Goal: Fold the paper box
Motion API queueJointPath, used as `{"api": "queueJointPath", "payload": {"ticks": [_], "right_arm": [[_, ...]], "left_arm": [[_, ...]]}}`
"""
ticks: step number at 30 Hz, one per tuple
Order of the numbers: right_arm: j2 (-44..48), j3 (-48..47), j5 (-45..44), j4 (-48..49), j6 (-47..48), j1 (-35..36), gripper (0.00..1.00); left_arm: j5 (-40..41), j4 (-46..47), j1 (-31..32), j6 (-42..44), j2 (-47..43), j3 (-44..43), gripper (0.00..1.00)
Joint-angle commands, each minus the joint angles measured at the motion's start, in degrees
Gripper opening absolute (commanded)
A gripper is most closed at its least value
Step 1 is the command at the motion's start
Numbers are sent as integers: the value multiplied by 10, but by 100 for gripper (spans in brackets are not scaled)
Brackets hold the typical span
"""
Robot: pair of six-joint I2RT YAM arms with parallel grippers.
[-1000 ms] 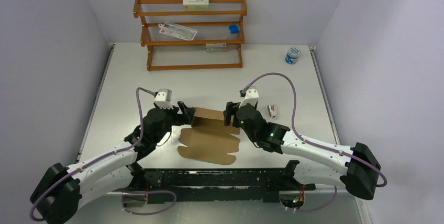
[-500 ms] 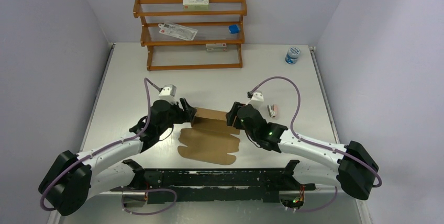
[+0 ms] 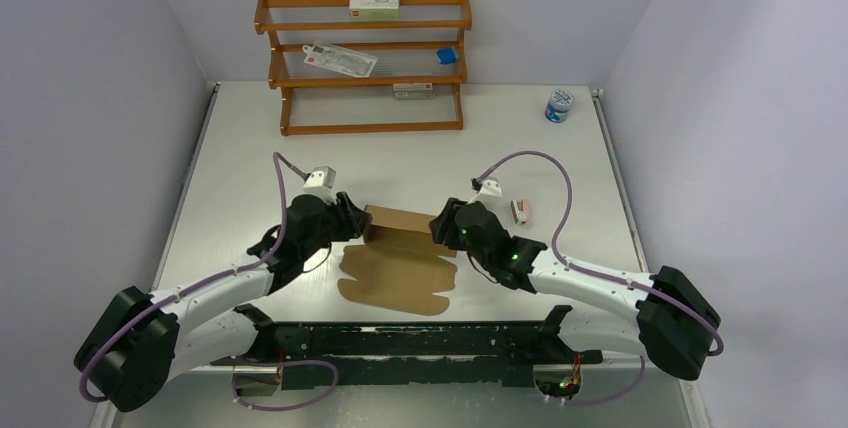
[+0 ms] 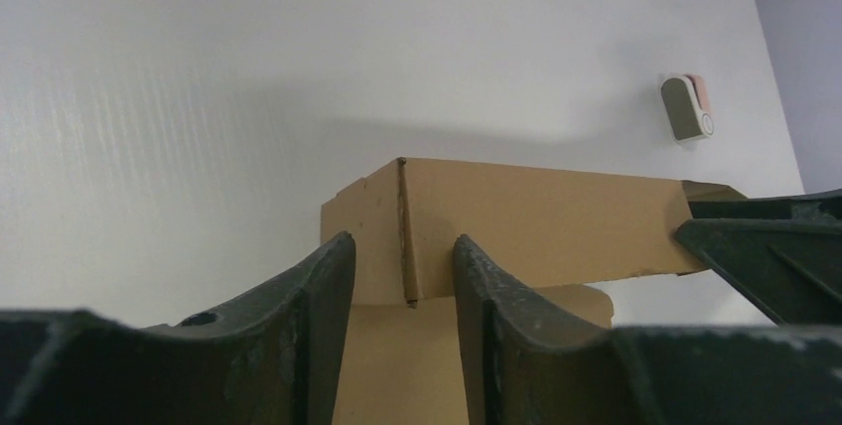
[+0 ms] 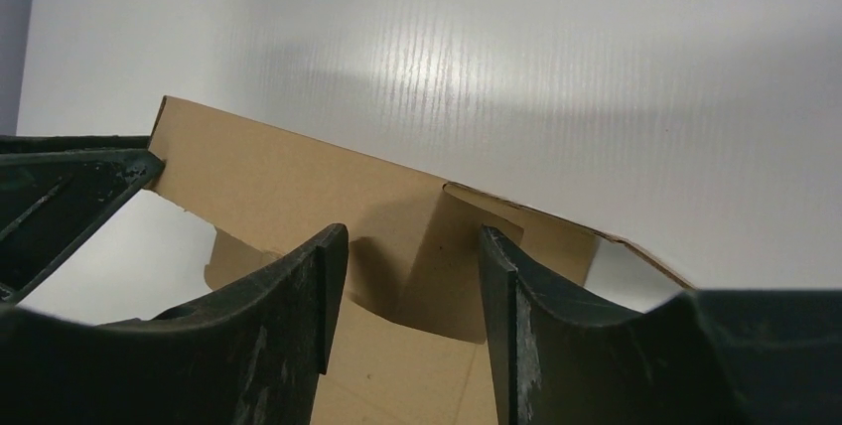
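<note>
While one brown box lies at the middle of the table with its far wall raised, two grippers flank that wall. The left gripper and the right gripper each straddle one end, fingers half apart. One pink item sits nearby.

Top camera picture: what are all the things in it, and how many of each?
paper box: 1, brown, table middle, back wall raised
rack: 1, orange wood, far side
printed cartons: 2, mostly white, rack's top and bottom shelves
flat packet: 1, white, middle shelf
small block: 1, blue, middle shelf
jar: 1, blue-white, far right
small item: 1, pink-white, right of box
table: 1, white
robot arms: 2, white-black, near edge; left arm, right arm; jaws apart at the box's ends
</note>
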State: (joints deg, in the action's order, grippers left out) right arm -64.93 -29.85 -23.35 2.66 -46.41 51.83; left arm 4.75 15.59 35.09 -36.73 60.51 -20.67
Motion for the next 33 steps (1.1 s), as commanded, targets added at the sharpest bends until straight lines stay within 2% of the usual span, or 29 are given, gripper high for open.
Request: {"api": "queueJointPath", "payload": {"ticks": [1, 4, 13, 26, 33], "right_arm": [[-8, 8, 7, 34, -13, -6, 54], [-11, 11, 11, 43, -12, -9, 53], [-28, 17, 54, 110, 11, -31, 43], [-104, 14, 188, 214, -40, -89, 41], [-120, 1, 225, 221, -52, -111, 40]], "left_arm": [[-20, 19, -5, -13, 1, 11, 44], [-25, 24, -5, -16, 2, 16, 37], [-22, 8, -5, -30, -39, 36, 30], [1, -19, -6, -49, -100, 60, 29], [20, -24, -6, -46, -109, 62, 29]]}}
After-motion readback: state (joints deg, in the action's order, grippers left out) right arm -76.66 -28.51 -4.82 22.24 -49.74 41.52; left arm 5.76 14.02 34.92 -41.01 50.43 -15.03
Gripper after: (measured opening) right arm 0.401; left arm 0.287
